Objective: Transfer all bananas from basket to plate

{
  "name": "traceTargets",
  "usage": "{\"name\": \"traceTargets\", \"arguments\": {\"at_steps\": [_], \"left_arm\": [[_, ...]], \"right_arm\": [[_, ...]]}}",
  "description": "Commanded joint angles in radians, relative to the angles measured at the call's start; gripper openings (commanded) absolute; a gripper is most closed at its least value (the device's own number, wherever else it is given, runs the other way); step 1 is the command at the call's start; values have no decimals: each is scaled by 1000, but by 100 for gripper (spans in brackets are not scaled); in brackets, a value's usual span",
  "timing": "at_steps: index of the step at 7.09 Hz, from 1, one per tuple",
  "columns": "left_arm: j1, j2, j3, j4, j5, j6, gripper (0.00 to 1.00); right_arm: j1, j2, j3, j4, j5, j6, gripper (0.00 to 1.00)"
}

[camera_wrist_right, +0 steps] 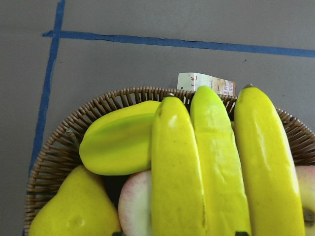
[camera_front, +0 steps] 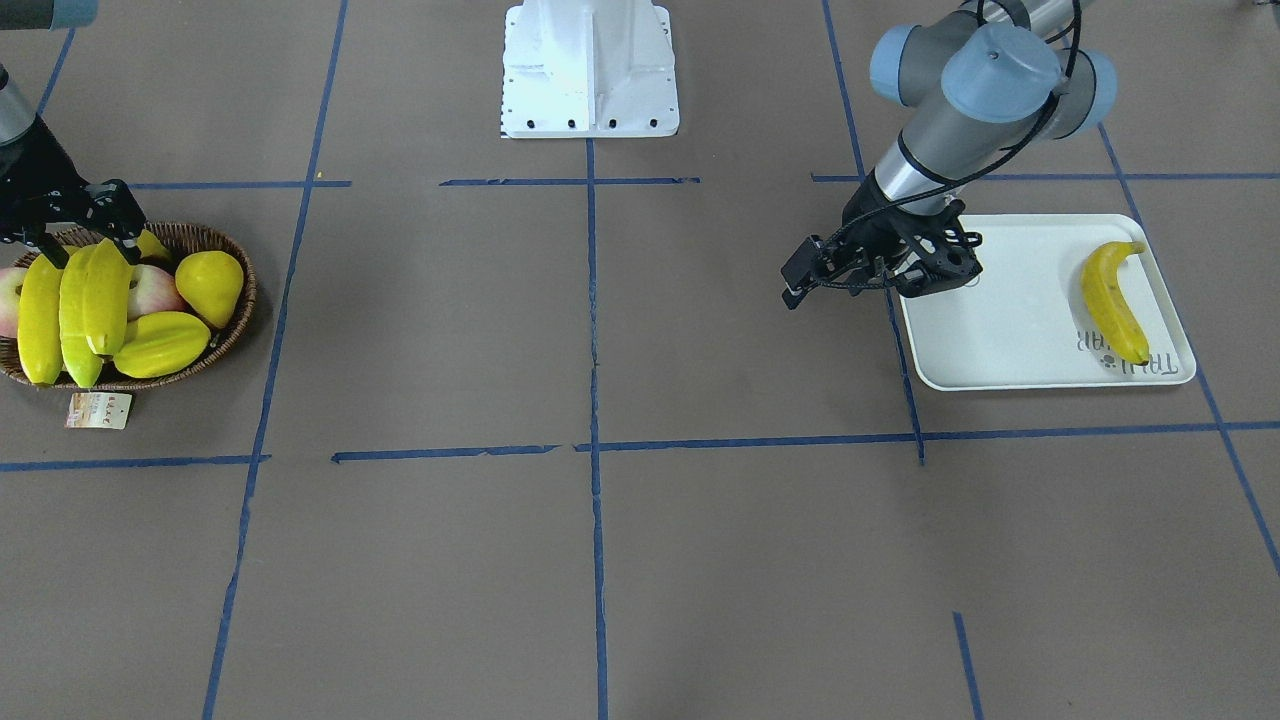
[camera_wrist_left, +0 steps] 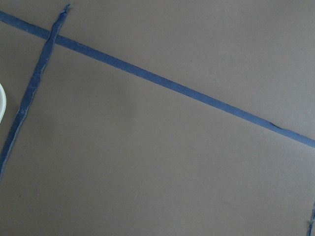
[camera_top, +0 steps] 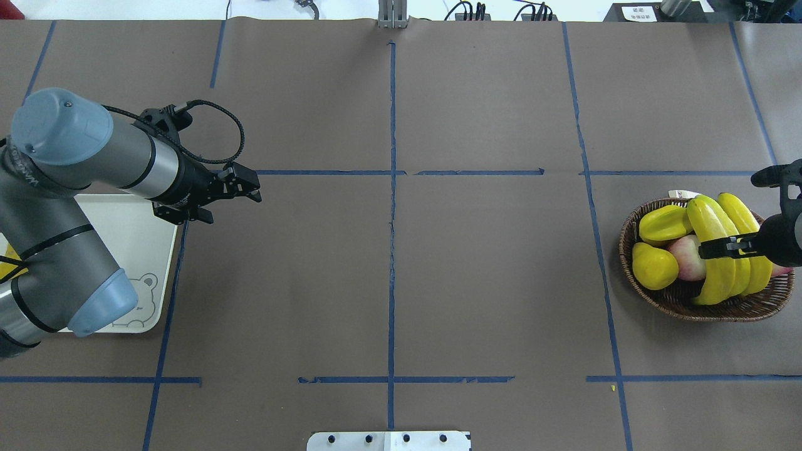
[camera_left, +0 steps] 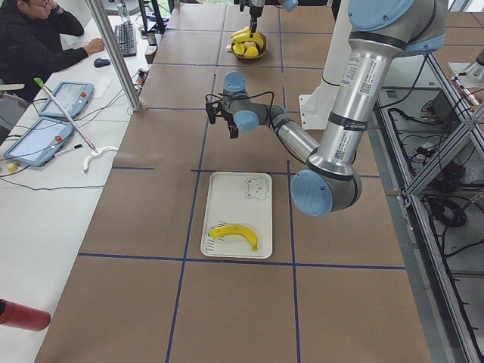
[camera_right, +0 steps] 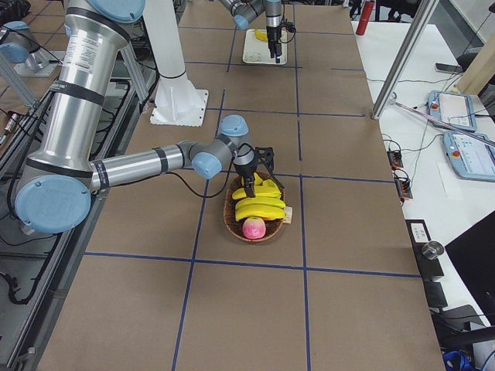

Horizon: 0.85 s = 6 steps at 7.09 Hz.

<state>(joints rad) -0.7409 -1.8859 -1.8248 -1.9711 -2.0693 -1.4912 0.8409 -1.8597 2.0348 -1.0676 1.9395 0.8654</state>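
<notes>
Three bananas (camera_front: 75, 320) lie side by side across the other fruit in the wicker basket (camera_front: 235, 320). My right gripper (camera_front: 92, 250) hangs just over them, open, its fingers (camera_top: 714, 248) straddling the bananas (camera_top: 714, 269). The right wrist view looks straight down on the same bananas (camera_wrist_right: 177, 172). A fourth banana (camera_front: 1112, 300) rests on the plate (camera_front: 1000, 340). My left gripper (camera_top: 255, 190) hovers over bare table beside the plate (camera_top: 138, 250), open with nothing in it.
The basket also holds a star fruit (camera_front: 160, 343), a pear (camera_front: 210, 283) and an apple (camera_front: 150, 290); a paper tag (camera_front: 98, 410) lies by its rim. A white post (camera_front: 590, 70) stands at the table's edge. A person sits at a side desk (camera_left: 45, 106).
</notes>
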Motion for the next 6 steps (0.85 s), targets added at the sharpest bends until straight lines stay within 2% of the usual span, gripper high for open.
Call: {"name": "traceTargets", "arguments": {"at_steps": [1, 6], "left_arm": [[0, -1, 1, 0, 0, 0, 99], [0, -1, -1, 0, 0, 0, 99]], "right_arm": [[-22, -1, -1, 0, -1, 0, 80], [-23, -9, -13, 0, 4, -5, 79]]}}
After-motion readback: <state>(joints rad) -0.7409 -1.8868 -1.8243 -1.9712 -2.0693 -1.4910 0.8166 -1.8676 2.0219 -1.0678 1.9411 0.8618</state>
